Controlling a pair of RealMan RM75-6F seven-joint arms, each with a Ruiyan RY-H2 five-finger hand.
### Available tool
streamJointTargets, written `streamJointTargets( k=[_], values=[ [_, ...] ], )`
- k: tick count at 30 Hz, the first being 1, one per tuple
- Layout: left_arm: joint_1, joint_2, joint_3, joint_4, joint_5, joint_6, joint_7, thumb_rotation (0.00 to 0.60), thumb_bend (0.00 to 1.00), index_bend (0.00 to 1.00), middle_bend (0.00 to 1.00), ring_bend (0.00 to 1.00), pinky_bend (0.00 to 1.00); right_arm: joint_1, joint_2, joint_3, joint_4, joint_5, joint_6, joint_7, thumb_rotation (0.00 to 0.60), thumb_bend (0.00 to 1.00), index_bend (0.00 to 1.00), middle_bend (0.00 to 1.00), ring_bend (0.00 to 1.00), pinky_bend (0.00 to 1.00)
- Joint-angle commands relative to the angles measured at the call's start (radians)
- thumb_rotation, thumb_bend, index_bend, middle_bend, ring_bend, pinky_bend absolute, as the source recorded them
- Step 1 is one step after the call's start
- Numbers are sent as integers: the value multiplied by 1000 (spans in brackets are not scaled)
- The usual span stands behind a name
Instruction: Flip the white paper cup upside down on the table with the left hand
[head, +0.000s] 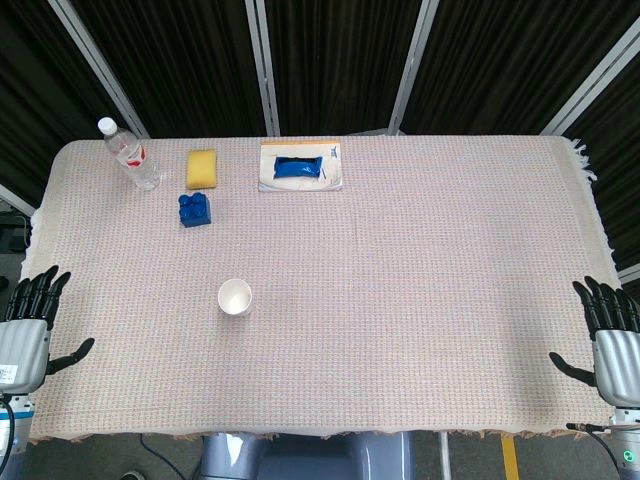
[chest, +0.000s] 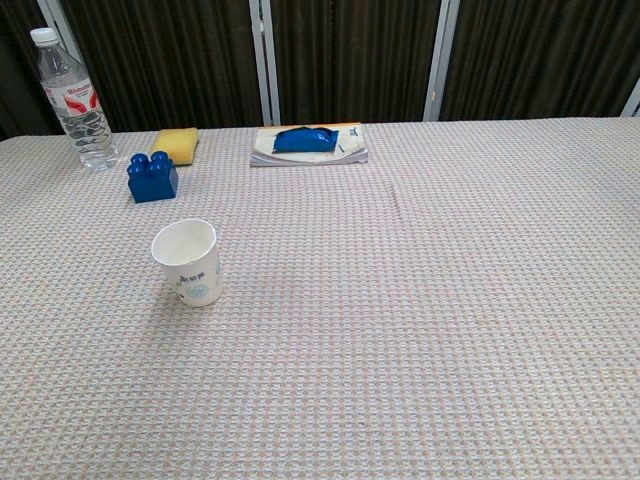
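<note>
The white paper cup (head: 235, 297) stands upright on the table's left half, mouth up, with small print on its side in the chest view (chest: 189, 262). My left hand (head: 30, 325) hovers at the table's left edge, well to the left of the cup, fingers spread and holding nothing. At the right edge my right hand (head: 609, 332) is likewise spread and empty. Neither hand shows in the chest view.
A water bottle (head: 130, 154) stands at the far left, with a yellow sponge (head: 202, 168) and a blue toy brick (head: 195, 209) beside it. A blue packet lies on a white booklet (head: 301, 166) at the far middle. The woven cloth (head: 420, 280) covers the table.
</note>
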Motion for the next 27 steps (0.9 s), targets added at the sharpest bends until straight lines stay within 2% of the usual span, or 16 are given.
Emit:
streamJointTargets(
  k=[1, 11, 18, 25, 27],
  values=[
    [0, -1, 2, 0, 0, -1, 6, 600, 123, 0, 0, 0, 0, 0, 2, 0, -1, 1, -1, -1, 600, 0, 0, 0, 0, 0],
    [-9, -3, -4, 5, 9, -2, -11, 600, 124, 0, 0, 0, 0, 0, 9, -3, -13, 0, -9, -2, 600, 0, 0, 0, 0, 0],
    [-43, -2, -23, -21, -10, -47, 11, 600, 98, 0, 0, 0, 0, -3, 12, -3, -19, 6, -8, -3, 600, 0, 0, 0, 0, 0],
    [-132, -12, -58, -82, -65, -172, 135, 600, 69, 0, 0, 0, 0, -5, 13, -6, -16, 6, -12, 0, 600, 0, 0, 0, 0, 0],
    [-170, -24, -77, -113, -116, -227, 202, 600, 69, 7, 0, 0, 0, -6, 16, -4, -19, 6, -10, 7, 600, 0, 1, 0, 0, 0]
  ],
)
